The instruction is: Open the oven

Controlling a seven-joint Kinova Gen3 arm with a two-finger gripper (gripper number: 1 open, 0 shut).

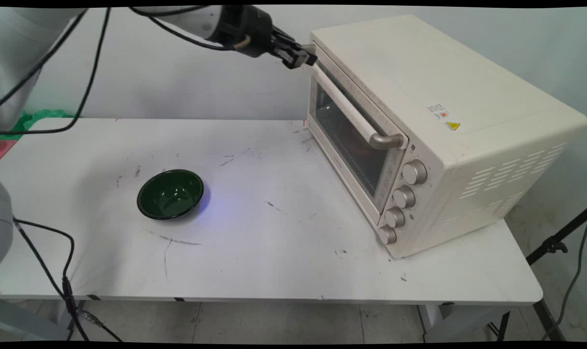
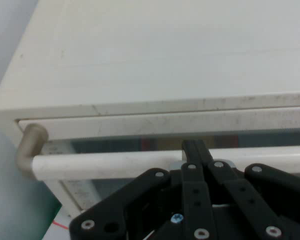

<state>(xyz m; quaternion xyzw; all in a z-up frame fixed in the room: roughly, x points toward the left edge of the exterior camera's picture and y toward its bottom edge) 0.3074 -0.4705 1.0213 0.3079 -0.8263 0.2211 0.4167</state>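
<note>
Cream oven (image 1: 434,92) looks matt painted metal, with brushed metal knobs (image 1: 414,172). Dark green bowl (image 1: 170,194) shines glossy. White table (image 1: 274,252) is scuffed.

Main view high, near side, facing wall; hand view close on oven (image 1: 434,126) handle (image 2: 105,164) (both share).

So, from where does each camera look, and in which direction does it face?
Main view: fixed above the table's near side, facing the wall; shows green bowl, toaster oven, arm and gripper.
Hand view: on the hand, facing the oven's top front edge; shows the shut gripper.
Shared: oven, door handle, gripper.
</note>
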